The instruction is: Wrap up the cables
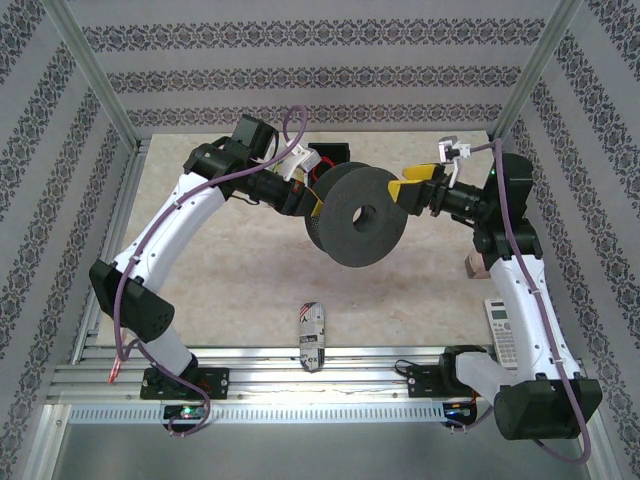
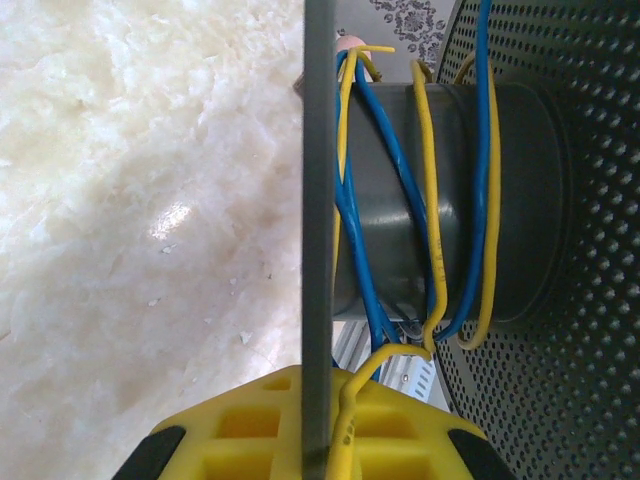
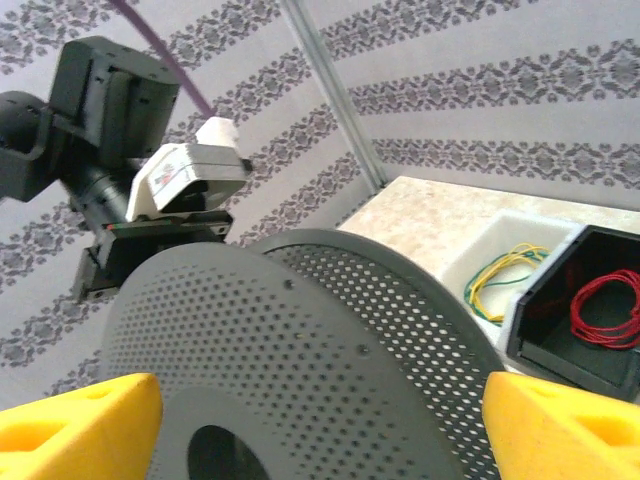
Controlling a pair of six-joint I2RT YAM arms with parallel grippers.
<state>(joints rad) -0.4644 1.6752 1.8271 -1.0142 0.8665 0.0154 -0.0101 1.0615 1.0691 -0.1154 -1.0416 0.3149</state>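
A dark grey perforated spool hangs in the air between both arms. Yellow cable and a blue wire are wound loosely round its hub. My left gripper is shut on the thin edge of the spool's flange. The yellow cable's loose end runs down into the jaws beside that flange; I cannot tell whether it is pinched. My right gripper is open, its yellow fingers spread wide in front of the spool's outer face.
Behind the spool stand a white bin of yellow-green wire and a black bin of red wire. A small striped packet lies near the front edge. A white keypad device sits by the right arm's base.
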